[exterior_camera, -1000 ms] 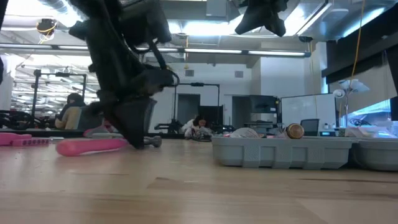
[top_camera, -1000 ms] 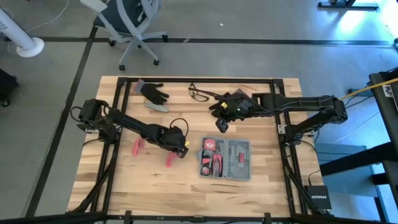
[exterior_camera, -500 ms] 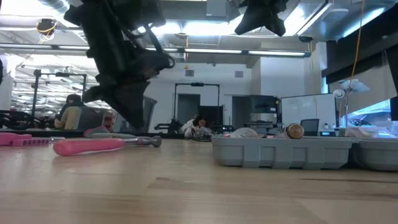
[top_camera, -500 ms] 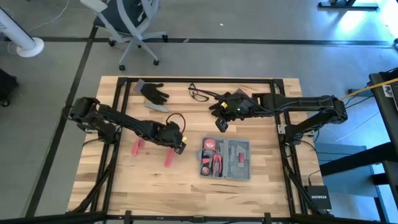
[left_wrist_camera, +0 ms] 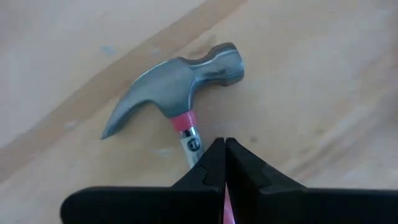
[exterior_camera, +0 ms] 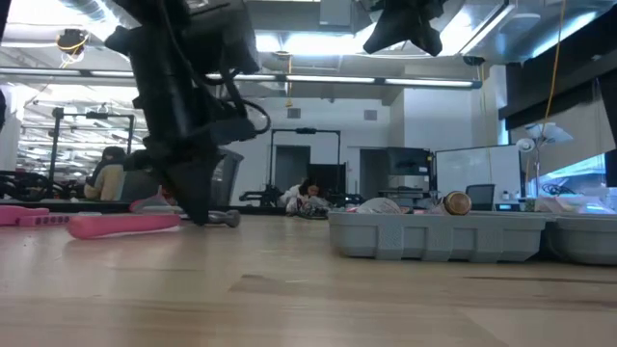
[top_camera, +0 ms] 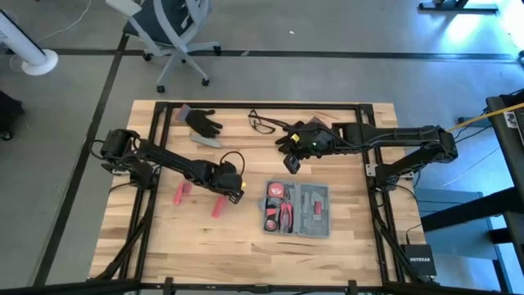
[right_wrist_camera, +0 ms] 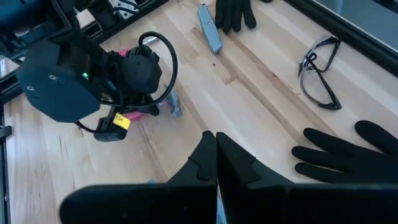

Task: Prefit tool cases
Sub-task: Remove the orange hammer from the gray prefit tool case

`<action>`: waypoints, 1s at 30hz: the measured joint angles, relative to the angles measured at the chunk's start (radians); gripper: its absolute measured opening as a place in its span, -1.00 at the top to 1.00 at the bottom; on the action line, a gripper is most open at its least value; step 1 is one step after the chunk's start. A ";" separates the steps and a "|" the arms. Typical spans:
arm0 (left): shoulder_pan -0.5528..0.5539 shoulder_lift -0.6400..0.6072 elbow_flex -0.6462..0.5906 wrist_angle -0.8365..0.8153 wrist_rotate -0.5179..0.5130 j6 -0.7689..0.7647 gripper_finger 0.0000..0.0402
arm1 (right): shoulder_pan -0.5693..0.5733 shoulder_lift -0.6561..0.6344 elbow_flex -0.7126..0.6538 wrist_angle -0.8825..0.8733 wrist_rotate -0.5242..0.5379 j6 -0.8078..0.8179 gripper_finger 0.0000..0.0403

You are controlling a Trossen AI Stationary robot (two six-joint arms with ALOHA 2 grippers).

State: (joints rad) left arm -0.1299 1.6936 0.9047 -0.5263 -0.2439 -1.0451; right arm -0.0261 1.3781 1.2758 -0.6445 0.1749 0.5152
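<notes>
Task partly done: tool case (top_camera: 297,210) lying open, partly filled, while left claw (top_camera: 230,188), closed empty at its nine o'clock, is hovering over loose hammer (left_wrist_camera: 177,90).

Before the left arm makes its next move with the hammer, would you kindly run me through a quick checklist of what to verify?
1. Left claw shut on the hammer shaft, just below the head: not ok; it is closed empty.
2. Hammer lifted off the table: not ok; in the low view its pink handle lies along the wood.
3. Tool case open, slots facing up: ok.
4. Free slot for the hammer in the case: cannot tell.
5. Right claw shut, parked at the table's far side, away from the case: ok.
6. Glove and safety glasses clear of the path to the case: ok.
</notes>
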 joint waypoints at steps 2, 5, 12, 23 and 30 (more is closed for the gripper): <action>0.000 0.000 0.000 -0.042 -0.003 0.009 1.00 | 0.000 0.000 0.000 0.000 -0.001 0.000 1.00; 0.000 0.000 -0.008 -0.089 -0.011 0.021 1.00 | 0.000 0.000 0.000 -0.001 -0.001 0.001 1.00; 0.000 -0.005 -0.040 -0.105 -0.016 -0.031 1.00 | 0.000 0.000 0.000 -0.001 -0.002 0.001 1.00; 0.045 -0.018 -0.045 -0.035 -0.001 0.137 1.00 | 0.000 0.000 0.000 -0.001 -0.002 0.000 1.00; 0.127 -0.019 -0.045 -0.040 0.015 0.327 1.00 | 0.000 0.000 0.000 -0.001 -0.003 0.003 1.00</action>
State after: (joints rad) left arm -0.0033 1.6745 0.8600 -0.5663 -0.2286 -0.7177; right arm -0.0261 1.3785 1.2758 -0.6453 0.1722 0.5183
